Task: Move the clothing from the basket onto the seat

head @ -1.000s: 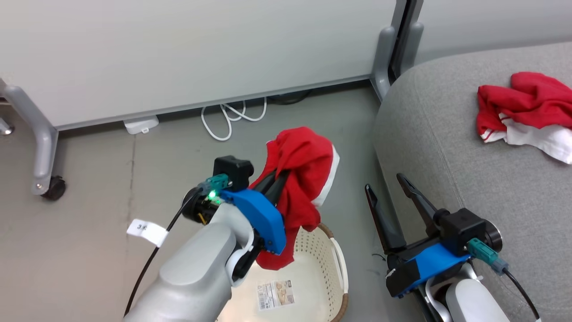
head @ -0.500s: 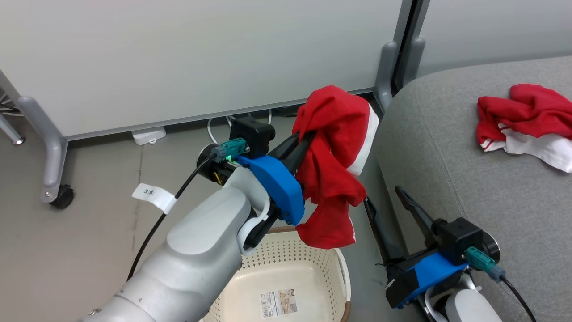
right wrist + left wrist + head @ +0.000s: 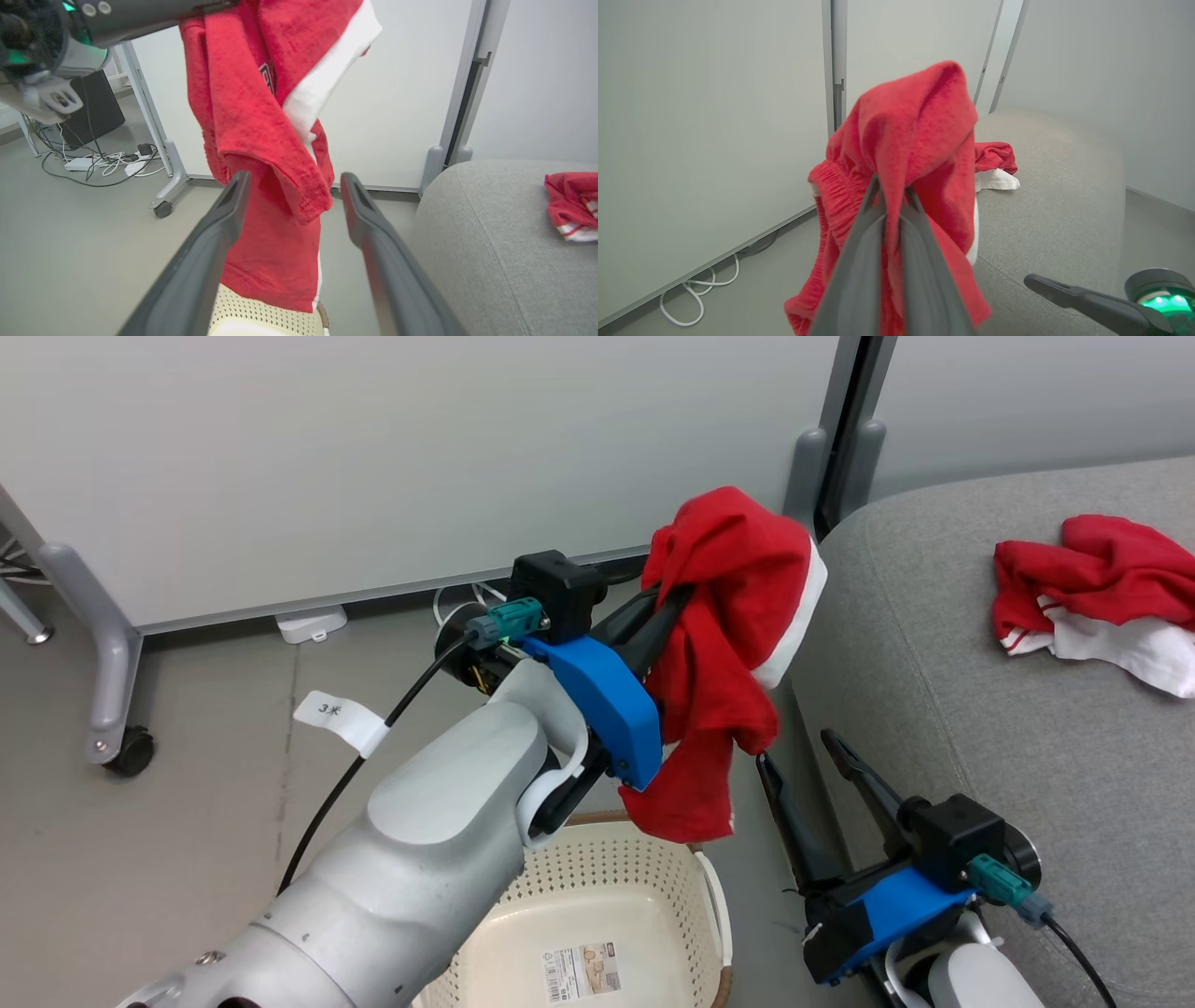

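My left gripper (image 3: 674, 597) (image 3: 892, 186) is shut on a red garment with a white panel (image 3: 728, 644) (image 3: 910, 140) (image 3: 261, 121), which hangs in the air above the cream basket (image 3: 644, 877) (image 3: 261, 317) and just left of the grey seat (image 3: 980, 709) (image 3: 1055, 200) (image 3: 495, 242). The basket's inside shows bare, with a printed label on its base. Another red and white garment (image 3: 1092, 593) (image 3: 994, 161) (image 3: 572, 205) lies crumpled on the seat at the right. Beside the seat's edge my right gripper (image 3: 798, 747) (image 3: 292, 184) stands open and holds nothing.
A pale partition wall (image 3: 373, 457) on wheeled grey legs (image 3: 112, 709) runs along the back. White cable loops (image 3: 457, 602) lie at its foot on the grey floor. In the right wrist view more cables and a dark box (image 3: 96, 100) sit far left.
My left arm has lifted the red garment up out of the basket and carried it right, toward the seat. The right gripper stayed open in place. The head camera shifted slightly.
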